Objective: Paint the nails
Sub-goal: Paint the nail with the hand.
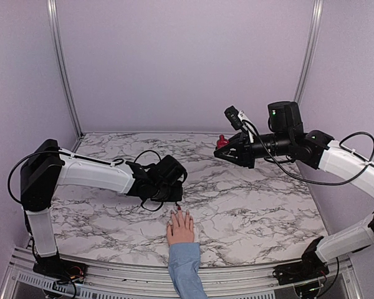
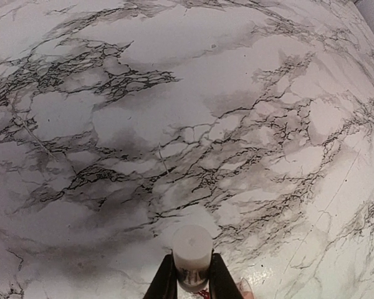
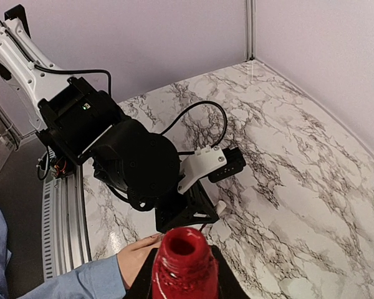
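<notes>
Clamping a white cap [image 2: 192,249], left hand [image 1: 176,202] hangs beside nails [image 1: 175,213] — right hand [image 1: 229,151] clamps bottle [image 3: 184,261].

Marble table [image 1: 255,205] — pink hand [image 1: 181,229] atop

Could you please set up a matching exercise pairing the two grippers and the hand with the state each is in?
Things:
1. left gripper
2. right gripper
3. hand

States:
A. rests palm down on the marble table
B. shut on the open red bottle
C. shut on the white cap

Pairs: 1-C, 2-B, 3-A.
</notes>
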{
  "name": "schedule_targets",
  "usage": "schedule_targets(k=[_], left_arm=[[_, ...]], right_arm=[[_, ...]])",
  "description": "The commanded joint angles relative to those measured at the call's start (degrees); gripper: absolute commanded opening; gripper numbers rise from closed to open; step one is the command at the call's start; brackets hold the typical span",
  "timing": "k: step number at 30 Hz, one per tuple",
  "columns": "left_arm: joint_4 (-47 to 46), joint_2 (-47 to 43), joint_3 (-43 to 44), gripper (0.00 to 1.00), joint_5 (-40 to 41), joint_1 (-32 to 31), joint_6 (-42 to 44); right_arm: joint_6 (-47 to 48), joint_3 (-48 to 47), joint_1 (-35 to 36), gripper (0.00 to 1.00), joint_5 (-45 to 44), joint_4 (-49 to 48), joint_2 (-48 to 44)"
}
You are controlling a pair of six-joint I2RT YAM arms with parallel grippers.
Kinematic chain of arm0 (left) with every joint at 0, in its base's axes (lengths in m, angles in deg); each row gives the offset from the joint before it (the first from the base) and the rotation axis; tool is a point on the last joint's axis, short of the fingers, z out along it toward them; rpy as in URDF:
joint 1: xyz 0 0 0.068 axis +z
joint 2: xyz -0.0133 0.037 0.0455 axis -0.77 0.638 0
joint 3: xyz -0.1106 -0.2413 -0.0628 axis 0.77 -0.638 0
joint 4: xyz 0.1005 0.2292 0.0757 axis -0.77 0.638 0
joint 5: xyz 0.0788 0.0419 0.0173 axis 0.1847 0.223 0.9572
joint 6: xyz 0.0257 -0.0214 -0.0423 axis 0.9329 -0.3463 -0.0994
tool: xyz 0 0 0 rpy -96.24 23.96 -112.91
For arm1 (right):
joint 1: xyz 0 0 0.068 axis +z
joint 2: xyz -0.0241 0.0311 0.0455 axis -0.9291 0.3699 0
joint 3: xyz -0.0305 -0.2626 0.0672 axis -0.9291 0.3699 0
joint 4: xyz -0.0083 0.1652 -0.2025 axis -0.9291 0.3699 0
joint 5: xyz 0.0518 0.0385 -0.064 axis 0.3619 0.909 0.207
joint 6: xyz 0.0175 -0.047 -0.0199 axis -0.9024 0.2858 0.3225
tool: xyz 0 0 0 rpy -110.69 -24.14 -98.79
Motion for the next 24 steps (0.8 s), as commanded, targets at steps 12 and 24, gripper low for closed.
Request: schedule_targets(k=[12, 24], left_arm=[[0.2, -5.5, -0.2, 0.00, 1.8, 0.7, 1.0], [-4.8, -6.3, -5.4, 0.00, -5.2, -0.8, 1.6]], right_arm=[[0.2, -1.5, -0.5, 0.00, 0.6, -0.6, -0.2], [0.0, -0.4, -0.5, 0.00, 0.8, -0.5, -1.3]])
